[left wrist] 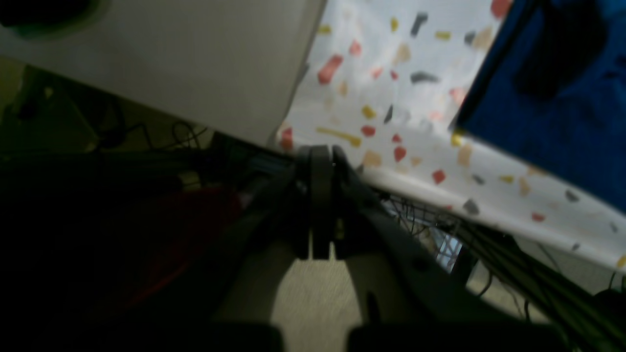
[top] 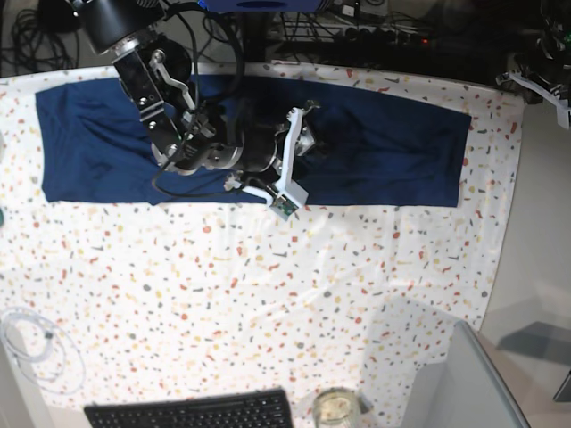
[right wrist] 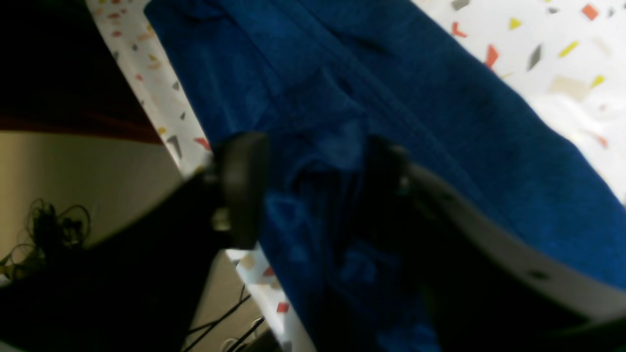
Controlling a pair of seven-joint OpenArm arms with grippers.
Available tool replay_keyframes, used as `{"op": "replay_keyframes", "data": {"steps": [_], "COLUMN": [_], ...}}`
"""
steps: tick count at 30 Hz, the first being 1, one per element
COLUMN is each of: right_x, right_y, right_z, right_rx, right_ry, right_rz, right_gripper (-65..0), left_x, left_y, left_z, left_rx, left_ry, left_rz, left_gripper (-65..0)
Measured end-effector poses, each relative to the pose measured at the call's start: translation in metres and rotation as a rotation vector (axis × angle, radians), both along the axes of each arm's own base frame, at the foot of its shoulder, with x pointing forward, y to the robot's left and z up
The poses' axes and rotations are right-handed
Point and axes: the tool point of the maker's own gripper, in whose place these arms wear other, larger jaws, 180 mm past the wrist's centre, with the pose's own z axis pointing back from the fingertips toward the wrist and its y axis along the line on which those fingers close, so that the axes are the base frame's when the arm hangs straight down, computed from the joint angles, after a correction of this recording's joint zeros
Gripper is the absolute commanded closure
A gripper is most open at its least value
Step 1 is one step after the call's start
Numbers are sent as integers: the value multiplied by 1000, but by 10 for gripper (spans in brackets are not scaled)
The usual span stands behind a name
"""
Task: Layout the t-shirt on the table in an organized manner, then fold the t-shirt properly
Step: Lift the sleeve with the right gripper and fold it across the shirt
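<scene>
The navy t-shirt (top: 384, 156) lies as a long band across the far part of the table (top: 268, 294). My right gripper (top: 299, 156) is well above the band's middle. In the right wrist view its fingers (right wrist: 242, 190) stand apart, so my right gripper (right wrist: 313, 171) is open, with a bunched ridge of the t-shirt (right wrist: 440, 112) rising between them. My left gripper (left wrist: 323, 156) is shut on nothing and hangs past the table's speckled edge (left wrist: 391, 98). A corner of the t-shirt (left wrist: 562, 107) shows at the upper right of that view. The left arm (top: 540, 80) sits at the far right corner.
A black keyboard (top: 192, 412) and a glass jar (top: 335, 408) sit at the near edge. A white cable (top: 31, 343) coils at the near left. A grey panel (top: 473, 383) stands at the near right. Cables and a wire rack (left wrist: 440, 234) lie below the table edge.
</scene>
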Motion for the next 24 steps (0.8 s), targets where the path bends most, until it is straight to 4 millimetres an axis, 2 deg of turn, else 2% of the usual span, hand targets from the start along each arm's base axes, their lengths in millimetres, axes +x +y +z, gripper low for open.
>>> {"op": "replay_keyframes", "data": {"steps": [4,6,8,10,12,15,20,24], "right_x": [-2,-1,-3,-3,-3,5,30,25], "right_y": [-9,-2,14,33,47,59,60,55], "right_z": [19,29,28,21,5,-15,-35,-49], "right_rx": [-72,-80,-132,-171,-221,-251,-252,-292], "right_ry": [-37,-73,-91,-91,-58,-7,-6,2], "right_rz": [57,92,128,144,165,141,61,74], "right_gripper": [-411,-411,-413,-413,-413,-410,-407,-404], "left_x": [2,0,-6,-6,-6,-12,-18,-25], "left_y": [2,2,1,-1,-4,-1,7,16], "left_z": [5,7,6,7,6,7,10,15], "left_rx": [19,25,29,31,21,21,38,55], "left_ry": [-49,-68,-68,-95,-112,-124,-126,-132], "left_rz": [-11,-19,-20,-12,-3,34,63,93], "left_gripper": [0,0,0,0,0,0,0,0]}}
